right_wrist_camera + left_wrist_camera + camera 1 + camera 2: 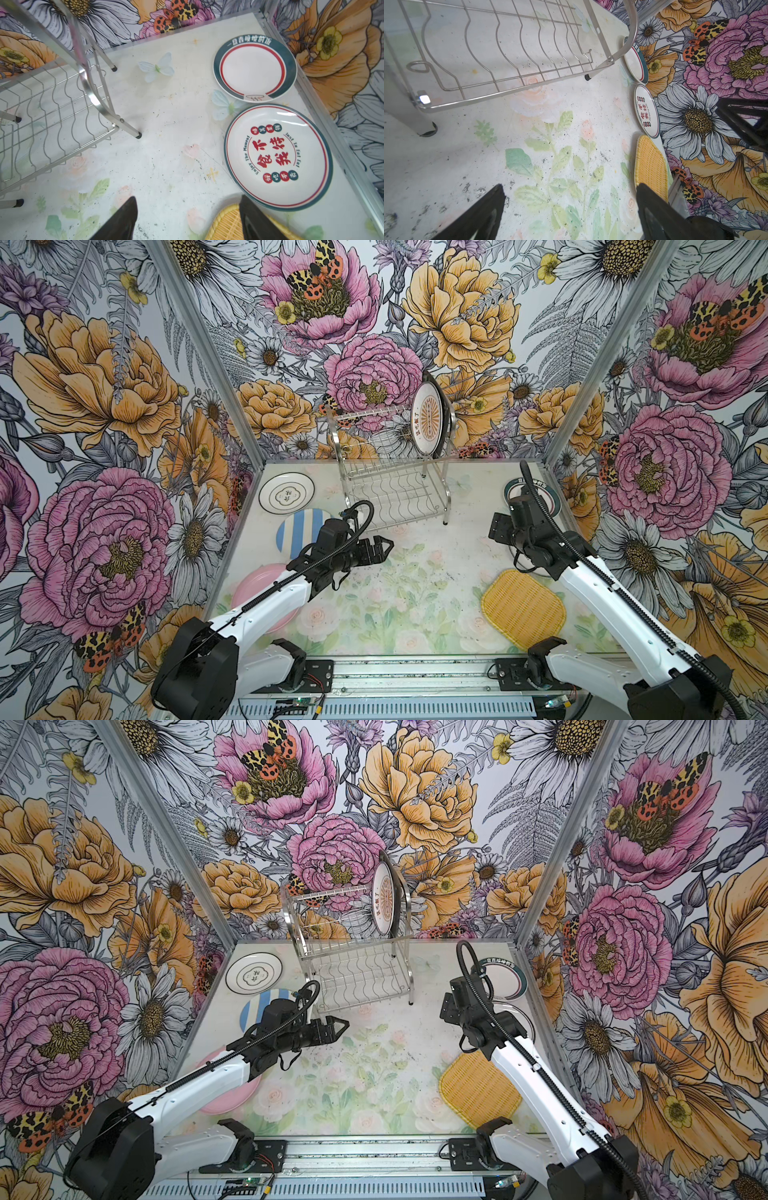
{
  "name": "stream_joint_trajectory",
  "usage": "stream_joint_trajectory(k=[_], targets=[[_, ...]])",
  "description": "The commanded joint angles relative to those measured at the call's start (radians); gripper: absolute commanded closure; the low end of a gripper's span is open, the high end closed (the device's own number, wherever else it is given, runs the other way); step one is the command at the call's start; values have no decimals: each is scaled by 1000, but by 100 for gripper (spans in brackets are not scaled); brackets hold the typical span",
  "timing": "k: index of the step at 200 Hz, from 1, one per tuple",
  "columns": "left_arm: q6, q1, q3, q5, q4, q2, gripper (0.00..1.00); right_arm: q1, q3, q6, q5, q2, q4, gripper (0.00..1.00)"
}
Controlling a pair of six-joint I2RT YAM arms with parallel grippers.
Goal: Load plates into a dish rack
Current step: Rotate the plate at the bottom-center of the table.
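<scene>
The dish rack (pixel 390 497) (pixel 353 969) stands at the back of the table. An orange sunburst plate (pixel 430 418) stands upright in its upper tier, with a dark plate (pixel 448 406) behind it. Flat on the table lie a white ringed plate (pixel 286 491), a blue-striped plate (pixel 297 529), a pink plate (pixel 251 589), a yellow woven plate (pixel 523 608) (pixel 226 224), a teal-rimmed plate (pixel 255 68) and a red-lettered plate (pixel 278 155). My left gripper (pixel 384 549) (pixel 569 187) hovers open and empty before the rack. My right gripper (pixel 498 531) (pixel 188 199) is open and empty above the table beside the yellow plate.
Flowered walls with metal corner posts (pixel 208 352) enclose the table on three sides. The rack's legs (pixel 138 136) stand on the table between the two arms. A metal rail (pixel 415 676) runs along the front edge, carrying both arm bases.
</scene>
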Motion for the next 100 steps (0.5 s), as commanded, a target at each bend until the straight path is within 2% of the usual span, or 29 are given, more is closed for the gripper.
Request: stream_joint_trajectory(k=[1, 48, 85, 100], targets=[[-3, -7, -19, 23, 47, 9, 1, -101, -69, 33, -119, -37, -7, 17], [-6, -7, -21, 34, 69, 27, 1, -385, -210, 14, -247, -35, -6, 9], [-2, -7, -18, 40, 67, 33, 1, -578, -307, 68, -280, -56, -13, 1], [-2, -7, -19, 41, 67, 34, 1, -646, -337, 88, -292, -66, -11, 1]])
